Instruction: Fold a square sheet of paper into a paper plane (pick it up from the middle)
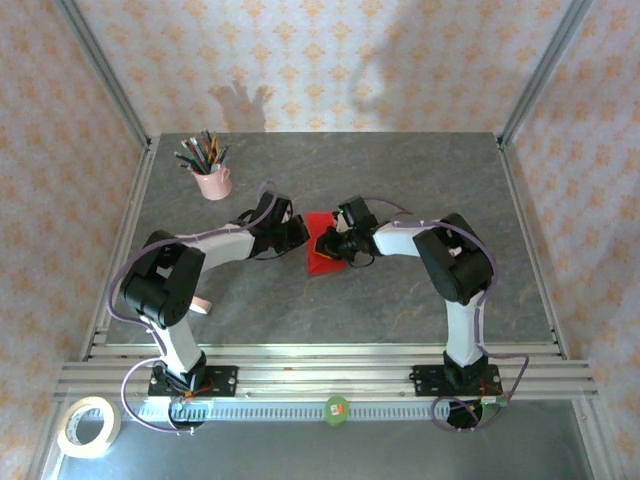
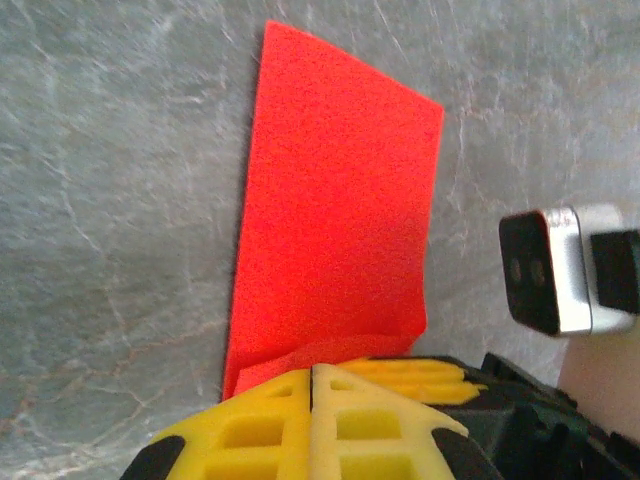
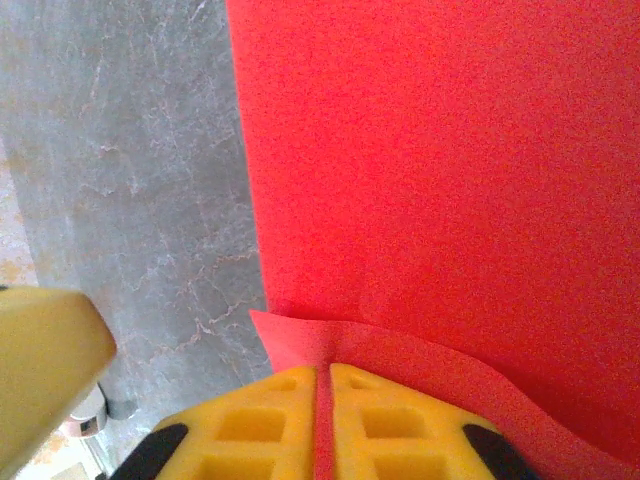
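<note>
The red paper [image 1: 322, 256] lies in the middle of the grey table [image 1: 400, 180] as a folded, roughly rectangular sheet, not a pointed dart. My left gripper [image 1: 300, 232] is at its left edge. In the left wrist view the yellow fingers [image 2: 312, 372] are pressed together with only a dark seam between them, and the paper's [image 2: 335, 220] near edge curls up just beyond the tips. My right gripper [image 1: 335, 243] reaches over the sheet's middle from the right. In the right wrist view it [image 3: 324, 372] is closing on a raised flap of the paper [image 3: 440, 160], with red showing between the pads.
A pink cup [image 1: 212, 180] holding pencils stands at the back left. A roll of tape [image 1: 88, 426] lies off the table at the near left. The right wrist's camera [image 2: 555, 268] is close beside the left gripper. Metal posts frame the table's corners.
</note>
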